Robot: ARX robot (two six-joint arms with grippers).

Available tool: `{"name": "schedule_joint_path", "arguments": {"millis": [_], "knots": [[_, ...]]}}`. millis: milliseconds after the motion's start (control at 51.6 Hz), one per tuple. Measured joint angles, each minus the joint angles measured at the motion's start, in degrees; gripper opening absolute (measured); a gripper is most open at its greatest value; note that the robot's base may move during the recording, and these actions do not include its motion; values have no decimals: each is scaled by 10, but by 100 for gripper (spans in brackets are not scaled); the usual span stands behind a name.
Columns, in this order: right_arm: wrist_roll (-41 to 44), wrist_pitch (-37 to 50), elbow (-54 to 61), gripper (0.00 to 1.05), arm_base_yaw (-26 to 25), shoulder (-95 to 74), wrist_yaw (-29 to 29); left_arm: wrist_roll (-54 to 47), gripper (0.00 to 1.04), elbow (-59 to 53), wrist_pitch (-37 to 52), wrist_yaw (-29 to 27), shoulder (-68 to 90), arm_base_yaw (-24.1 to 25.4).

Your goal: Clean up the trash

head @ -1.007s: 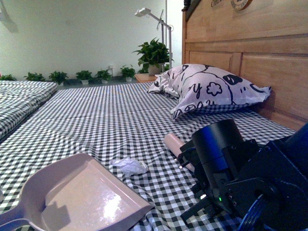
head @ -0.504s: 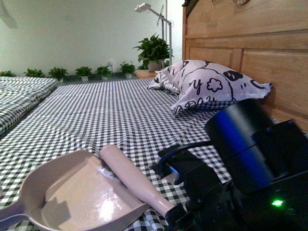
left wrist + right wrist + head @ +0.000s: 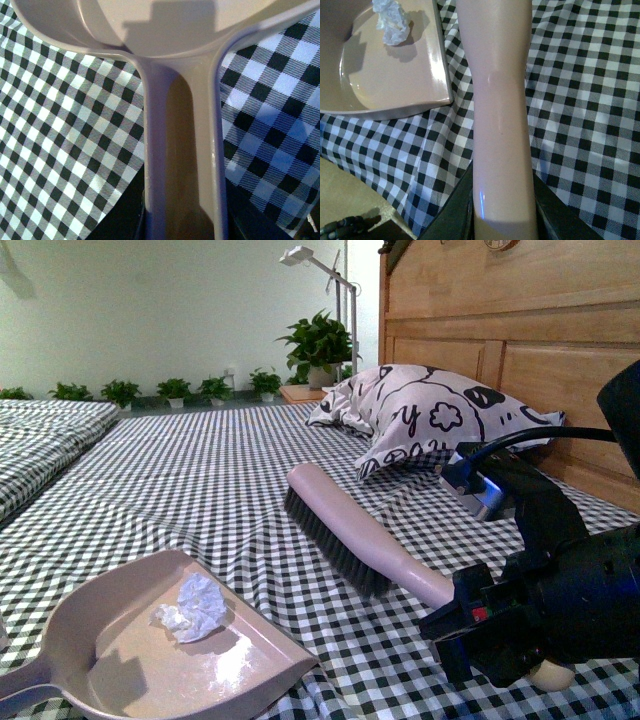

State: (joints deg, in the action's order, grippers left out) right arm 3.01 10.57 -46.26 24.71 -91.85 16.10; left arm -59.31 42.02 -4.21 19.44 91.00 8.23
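The trash [image 3: 192, 608], a crumpled white wad, lies inside the beige dustpan [image 3: 120, 660] at the front left of the checked bed; it also shows in the pan in the right wrist view [image 3: 392, 21]. My left gripper [image 3: 182, 220] is shut on the dustpan handle [image 3: 180, 150]. My right gripper [image 3: 502, 210] is shut on the brush handle [image 3: 497, 100]. The brush [image 3: 350, 530] is lifted to the right of the pan, its dark bristles [image 3: 330, 540] facing down and left, apart from the trash.
A patterned pillow [image 3: 430, 420] leans against the wooden headboard [image 3: 520, 350] at the right. Potted plants [image 3: 318, 345] and a white lamp [image 3: 320, 280] stand beyond the bed's far end. A second checked bed [image 3: 40, 440] lies at the left.
The brush swept the wad from the sheet into the dustpan, then lifted away to the right. The right arm swung up and right. The dustpan stayed in place.
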Motion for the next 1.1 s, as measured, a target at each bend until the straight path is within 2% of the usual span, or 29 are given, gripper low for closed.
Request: {"name": "schedule_joint_path", "arguments": {"millis": [194,426,504,562,659,891,1104], "knots": [[-20,33,23,19,-33,21,-9,0,25,0,0,0,0,0],[-33,89,73,19,-97,94,-15,2,25,0,2,-1,0,0],[-35,103,99,19,-132,140,-5,57,25,-54,154,-52,-2,-9],[-35,101,117,19,-158,178,6,109,25,-91,264,-70,-4,-12],[-36,86,137,19,-190,229,15,161,25,-115,349,-95,-18,-14],[-53,22,158,19,-264,352,32,273,25,-147,399,-150,-116,-27],[-100,-48,157,19,-316,462,101,344,25,-191,428,-267,-253,-52]]}}
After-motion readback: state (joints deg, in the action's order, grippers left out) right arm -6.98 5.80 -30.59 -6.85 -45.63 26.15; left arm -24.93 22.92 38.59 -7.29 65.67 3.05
